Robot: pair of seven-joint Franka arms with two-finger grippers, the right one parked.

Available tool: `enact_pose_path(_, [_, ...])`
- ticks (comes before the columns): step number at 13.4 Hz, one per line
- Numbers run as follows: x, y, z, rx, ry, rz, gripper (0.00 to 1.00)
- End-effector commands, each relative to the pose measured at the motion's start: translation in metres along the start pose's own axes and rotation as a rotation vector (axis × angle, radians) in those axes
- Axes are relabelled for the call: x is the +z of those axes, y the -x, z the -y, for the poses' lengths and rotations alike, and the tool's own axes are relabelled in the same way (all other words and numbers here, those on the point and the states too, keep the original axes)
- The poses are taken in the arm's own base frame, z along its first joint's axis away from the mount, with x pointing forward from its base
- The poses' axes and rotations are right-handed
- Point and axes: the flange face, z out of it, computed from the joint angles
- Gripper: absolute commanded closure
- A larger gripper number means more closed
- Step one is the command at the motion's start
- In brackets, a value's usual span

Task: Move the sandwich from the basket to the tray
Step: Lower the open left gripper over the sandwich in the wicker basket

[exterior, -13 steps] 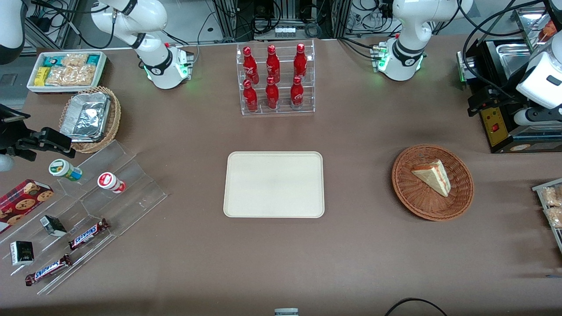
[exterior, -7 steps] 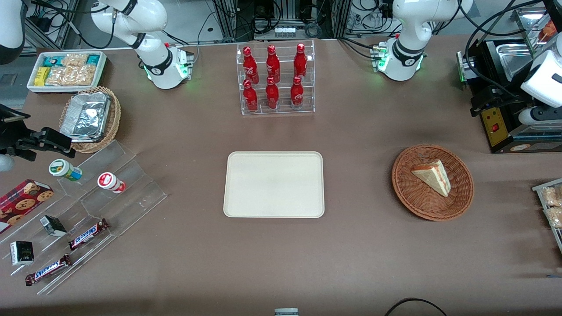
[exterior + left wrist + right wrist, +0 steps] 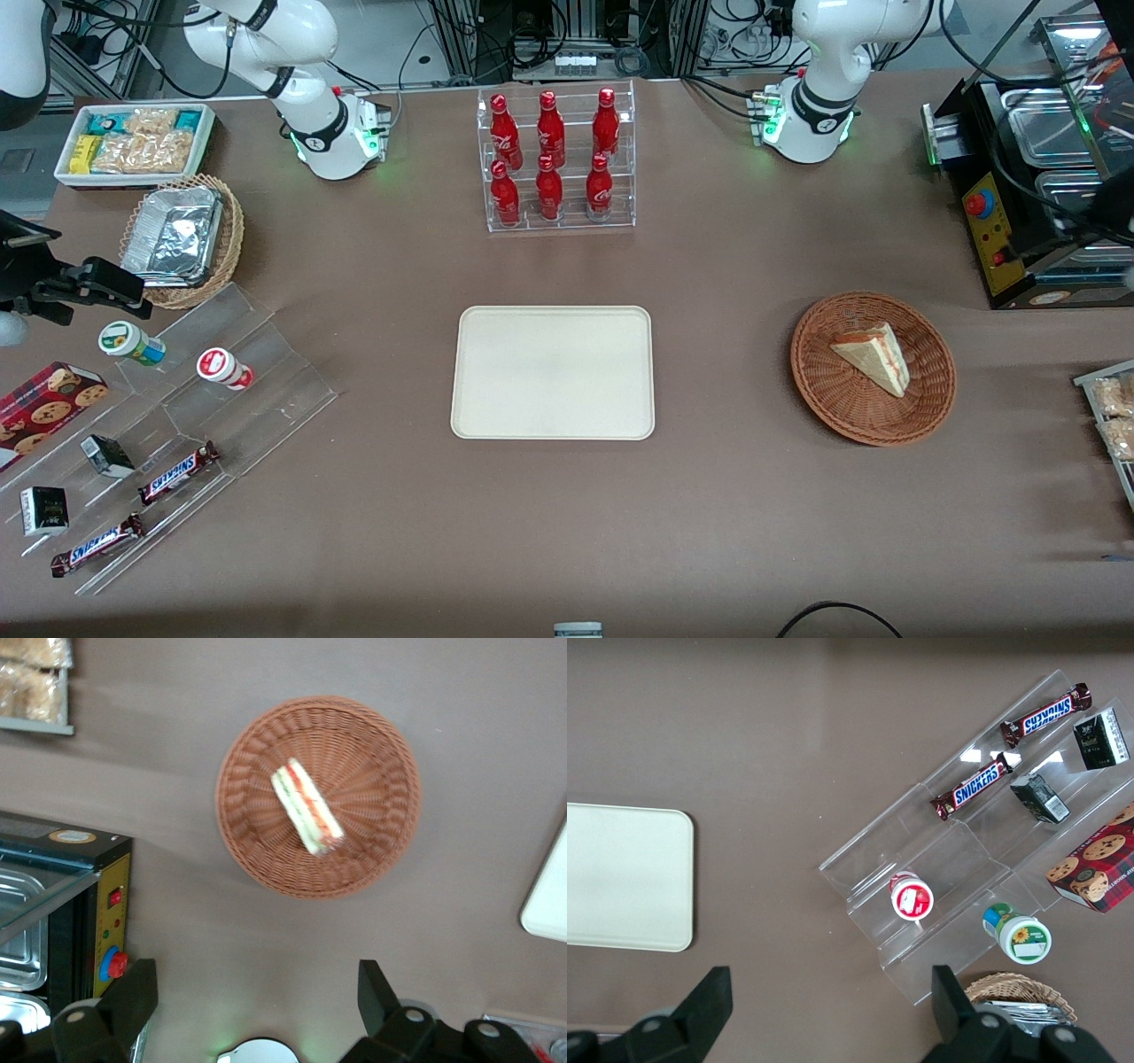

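The sandwich (image 3: 873, 356), a pale wedge with red and green filling, lies in the reddish-brown wicker basket (image 3: 819, 381) toward the working arm's end of the table. The cream tray (image 3: 552, 372) sits bare at the table's middle. In the left wrist view my gripper (image 3: 257, 992) is open with nothing between its black fingers (image 3: 133, 997). It hovers high above bare table. The basket (image 3: 248, 824) and sandwich (image 3: 306, 806) show ahead of the fingertips, apart from them. A corner of the tray (image 3: 547, 899) also shows there. The front view shows the gripper at the right, in front of the black machine.
A black machine with metal pans (image 3: 1028, 195) stands beside the basket at the working arm's end. A tray of snack packets (image 3: 1112, 416) lies nearer the camera. A rack of red bottles (image 3: 555, 159) stands farther back than the tray. An acrylic stand of candy (image 3: 177, 425) lies toward the parked arm's end.
The working arm's white wrist, seen in front of the black machine earlier, has moved out of the front view. Sandwich, basket and tray have not moved.
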Motion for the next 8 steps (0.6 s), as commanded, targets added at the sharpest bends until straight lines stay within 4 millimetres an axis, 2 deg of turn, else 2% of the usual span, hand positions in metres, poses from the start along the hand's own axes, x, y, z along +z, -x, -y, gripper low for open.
enact_pose_path(1, [0.035,-0.019,-0.002,-0.136,-0.025,0.030,0.00])
enact_pose_path(3, [0.063,-0.029,-0.004,-0.233,-0.036,0.016,0.00])
enact_pose_path(7, [0.147,-0.039,-0.015,-0.504,-0.015,-0.044,0.00])
enact_pose_path(8, [0.162,-0.042,-0.021,-0.537,-0.007,-0.062,0.00])
